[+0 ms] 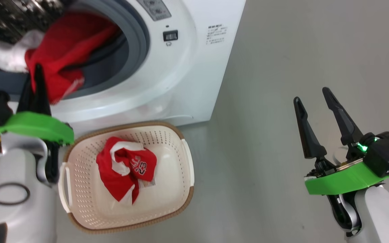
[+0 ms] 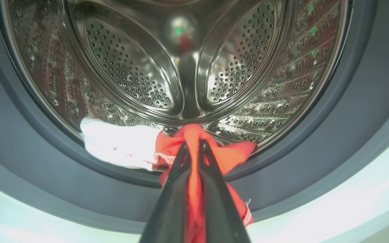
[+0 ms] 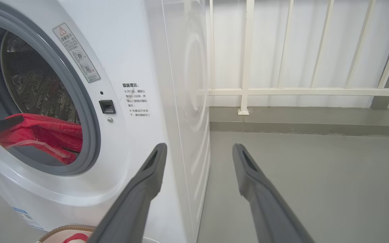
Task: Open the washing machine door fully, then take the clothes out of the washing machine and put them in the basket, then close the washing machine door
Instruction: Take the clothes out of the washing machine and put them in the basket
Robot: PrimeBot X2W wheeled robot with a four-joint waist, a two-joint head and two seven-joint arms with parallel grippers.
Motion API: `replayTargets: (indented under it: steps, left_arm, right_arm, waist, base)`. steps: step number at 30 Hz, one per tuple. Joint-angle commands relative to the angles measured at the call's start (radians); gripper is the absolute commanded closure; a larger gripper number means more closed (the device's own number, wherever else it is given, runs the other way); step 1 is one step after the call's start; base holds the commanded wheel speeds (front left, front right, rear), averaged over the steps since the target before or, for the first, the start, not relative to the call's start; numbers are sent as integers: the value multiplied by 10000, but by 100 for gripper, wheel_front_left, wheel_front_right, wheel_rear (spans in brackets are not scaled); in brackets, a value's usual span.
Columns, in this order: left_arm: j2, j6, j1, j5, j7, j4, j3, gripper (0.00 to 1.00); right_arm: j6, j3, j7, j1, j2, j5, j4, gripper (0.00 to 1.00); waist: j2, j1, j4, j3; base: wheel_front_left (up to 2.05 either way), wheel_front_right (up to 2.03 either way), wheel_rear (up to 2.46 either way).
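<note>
Fabric of a red garment (image 2: 228, 155) is bunching between the clenched fingers of the left tool (image 2: 192, 145), which is grasping it at the lower lip of the washing machine (image 1: 187, 67). The left arm is rising from the lower left of the head view, its pale forearm (image 1: 22, 189) upright and its dark fingers pointing up that view into the round opening. The garment is draping out over the grey rubber ring (image 1: 140, 37), and a white garment (image 2: 113, 141) is lying against it at the edge of the perforated steel drum (image 2: 130, 77).

The right arm is reaching in from the lower right corner of the head view. The right tool (image 1: 312, 96) is hanging released, its two fingers spread wide and holding nothing, over the grey floor (image 1: 299, 50), well apart from the machine.

The basket (image 1: 127, 126) is sitting on the floor just in front of the machine, below the opening. A red jersey (image 1: 127, 165) with white trim and the number 23 is lying crumpled inside it.
</note>
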State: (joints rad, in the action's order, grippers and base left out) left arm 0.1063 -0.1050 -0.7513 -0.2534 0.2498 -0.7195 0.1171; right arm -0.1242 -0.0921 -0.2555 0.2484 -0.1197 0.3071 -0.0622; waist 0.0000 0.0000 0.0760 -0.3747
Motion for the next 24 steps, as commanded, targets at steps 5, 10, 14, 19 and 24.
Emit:
replayTargets:
  steps: [5, 10, 14, 19, 24]
  left_arm:
    - [176, 39, 1187, 261, 119, 1406, 252, 100]
    - [119, 0, 1950, 295, 119, 2410, 285, 100]
    - [38, -68, 2579, 203, 119, 3272, 257, 100]
    - [-166, 5, 3449, 86, 120, 4387, 345, 100]
    - [-331, 174, 4274, 65, 120, 5686, 202, 100]
  right_arm:
    - [-65, -212, -63, -396, -18, -7, 160, 0]
    - [-65, -172, -63, -551, 37, -3, 151, 0]
    - [-65, -152, -63, -640, 80, -4, 126, 0]
    - [-65, -67, -63, -803, 175, 75, 78, 0]
    - [-65, -16, -63, -950, 227, 78, 50, 0]
  waist:
    - [0, 0, -129, 959]
    - [0, 0, -148, 1357]
    - [0, 0, -115, 1613]
    - [0, 0, -68, 1910]
    - [0, 0, -59, 2188]
  base:
    - [0, 0, 0]
    - [0, 0, 0]
    - [0, 0, 0]
    - [0, 0, 0]
    - [0, 0, 0]
